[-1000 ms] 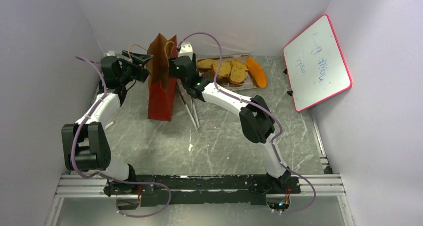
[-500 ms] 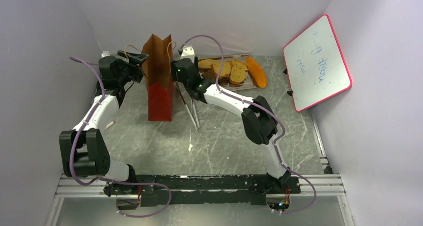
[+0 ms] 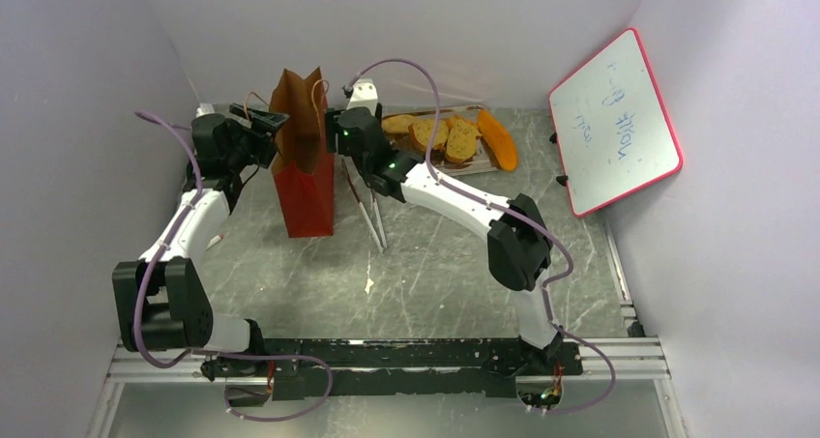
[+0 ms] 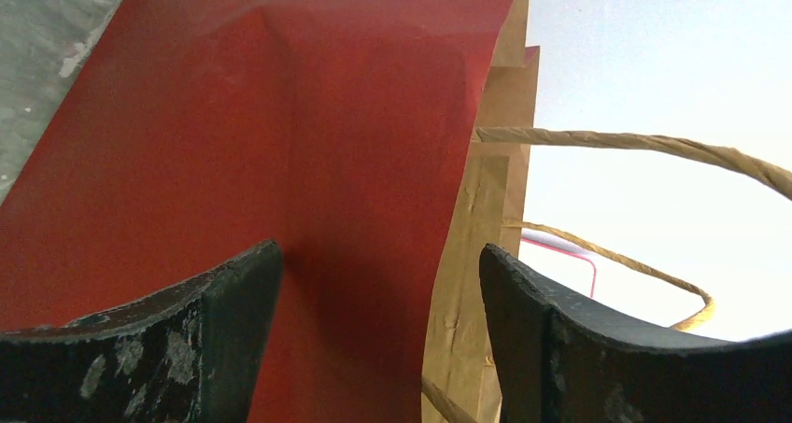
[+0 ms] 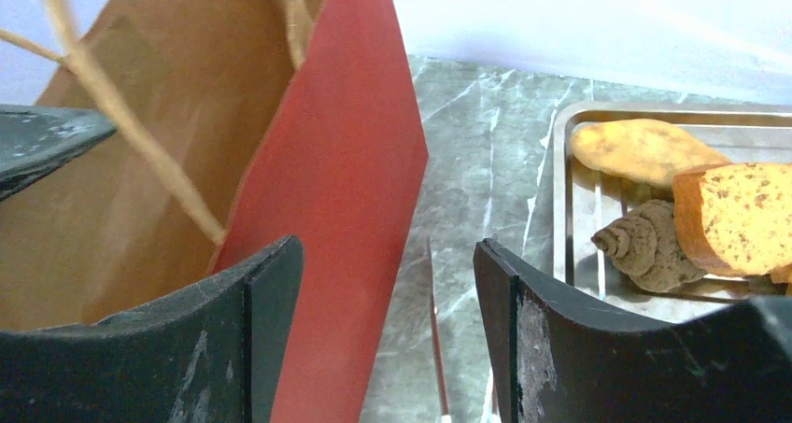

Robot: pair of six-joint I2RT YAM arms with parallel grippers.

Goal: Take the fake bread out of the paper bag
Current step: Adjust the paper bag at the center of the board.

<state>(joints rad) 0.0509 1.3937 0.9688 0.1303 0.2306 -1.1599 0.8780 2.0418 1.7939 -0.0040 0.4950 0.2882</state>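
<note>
The red paper bag (image 3: 307,189) stands upright at the back left, its brown inside showing at the top. Whatever lies at its bottom is hidden. My left gripper (image 3: 269,127) is open at the bag's left rim; in the left wrist view its jaws (image 4: 378,255) straddle the bag's wall (image 4: 280,115). My right gripper (image 3: 336,136) is open at the bag's right side, its jaws (image 5: 388,246) around the red side edge (image 5: 346,143). Fake bread pieces (image 3: 445,136) lie on the silver tray (image 3: 479,166); an orange crescent (image 3: 497,139) lies beside them.
The tray's rim (image 5: 560,190), a tan piece (image 5: 644,148), a toast slice (image 5: 738,218) and a roll (image 5: 649,246) show in the right wrist view. Tongs (image 3: 369,216) lie on the table right of the bag. A red-framed whiteboard (image 3: 614,119) leans at the right wall.
The bag has shifted a little left and leans left at the top. The left gripper has moved slightly left with it and the right one has risen, both staying at its top.
</note>
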